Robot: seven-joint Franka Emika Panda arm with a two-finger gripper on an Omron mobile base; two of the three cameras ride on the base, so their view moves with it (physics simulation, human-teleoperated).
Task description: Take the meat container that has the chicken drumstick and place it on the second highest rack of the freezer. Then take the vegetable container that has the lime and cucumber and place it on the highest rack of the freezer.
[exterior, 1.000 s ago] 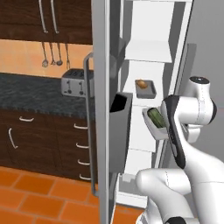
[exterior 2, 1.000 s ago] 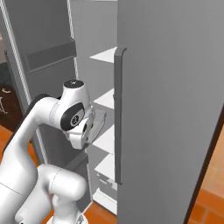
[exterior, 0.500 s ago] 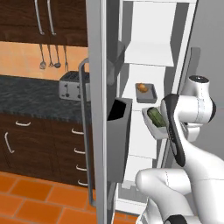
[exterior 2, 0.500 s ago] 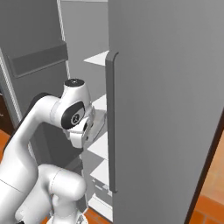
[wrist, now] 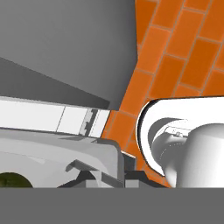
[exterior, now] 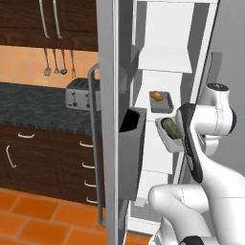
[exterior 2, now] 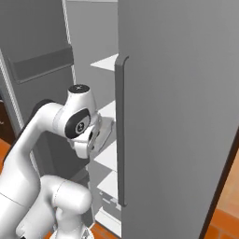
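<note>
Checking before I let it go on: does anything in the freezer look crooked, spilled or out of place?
Nothing spilled. The meat container with the chicken drumstick sits flat on a white shelf. The vegetable container hangs tilted below it, at the arm's end, the cucumber lying inside.

The arm hides the vegetable container's [exterior: 168,135] right end. Only a dark sliver of the cucumber [wrist: 9,180] clears the hand view's bottom edge.

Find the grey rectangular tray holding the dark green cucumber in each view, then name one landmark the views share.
Left base view: grey rectangular tray holding the dark green cucumber, right of centre, against the white arm.
Right base view: seen edge-on, left of centre, beside the arm's wrist.
Hand view: bottom left.
Shared landmark: the upper white freezer shelf, above the tray in both base views.
</note>
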